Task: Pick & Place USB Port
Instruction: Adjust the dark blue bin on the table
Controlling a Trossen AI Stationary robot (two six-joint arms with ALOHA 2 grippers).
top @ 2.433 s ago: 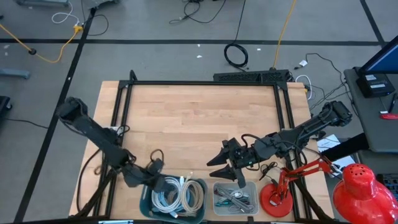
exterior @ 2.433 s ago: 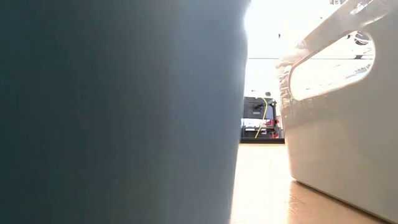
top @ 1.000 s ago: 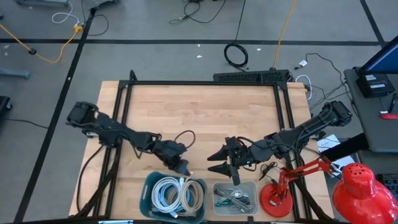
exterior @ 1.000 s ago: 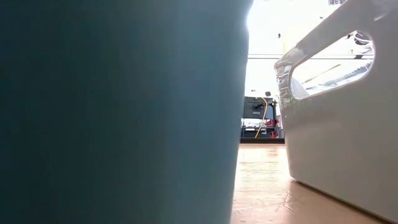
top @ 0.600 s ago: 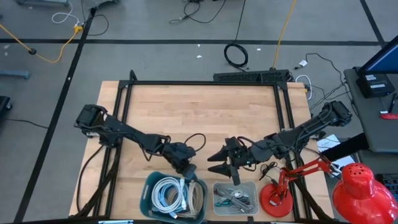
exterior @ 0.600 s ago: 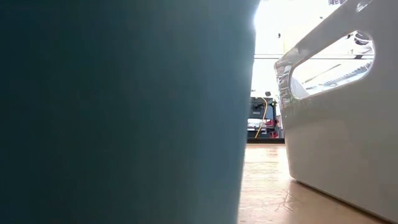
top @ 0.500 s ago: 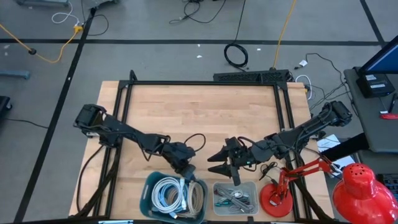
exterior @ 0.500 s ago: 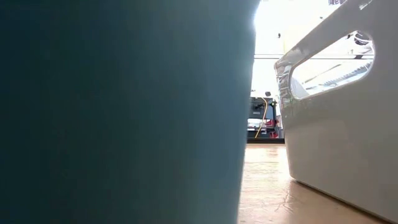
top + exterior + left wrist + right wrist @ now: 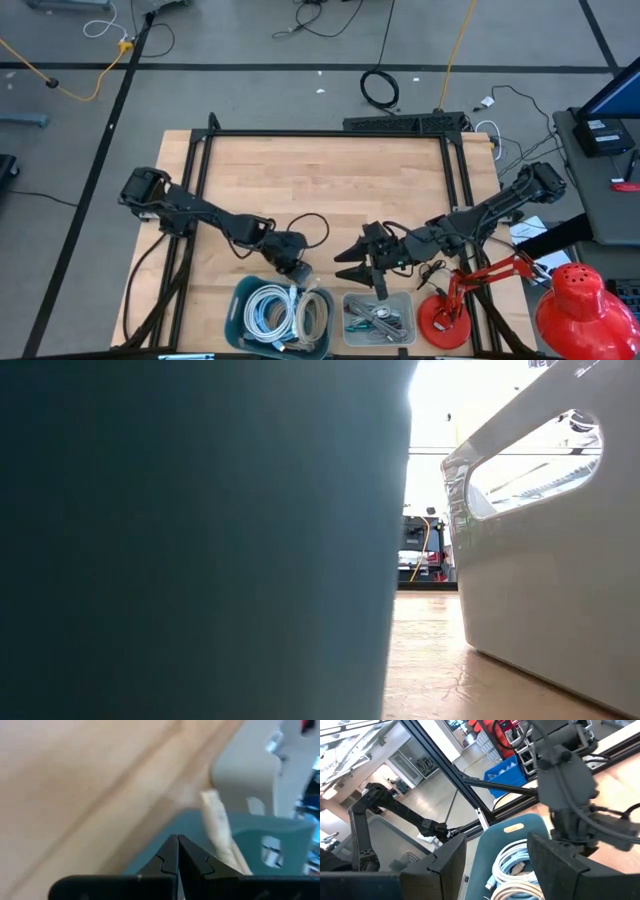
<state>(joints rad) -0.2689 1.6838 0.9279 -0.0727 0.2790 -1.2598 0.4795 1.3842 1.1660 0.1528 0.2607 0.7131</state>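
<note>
The left hand (image 9: 297, 271) is closed empty at the teal bin's (image 9: 240, 330) rim; its wrist view alone shows the fingers pressed together. The right hand (image 9: 358, 268) hangs open above the grey tray (image 9: 409, 318). White USB cables (image 9: 275, 314) lie coiled in the bin.

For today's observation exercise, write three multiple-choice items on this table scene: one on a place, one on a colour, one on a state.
1. Where do the coiled cables lie?
A. In the teal bin
B. On the bare table
C. In the grey tray

2. What colour is the lamp?
A. Red
B. Blue
C. White

3. How are the left gripper's fingers?
A. Wide apart
B. Shut together
C. Out of view

Answers: 1 A, the coils sit inside the teal bin; 2 A, its shade and base are red; 3 B, the fingertips meet in the left wrist view.
</note>
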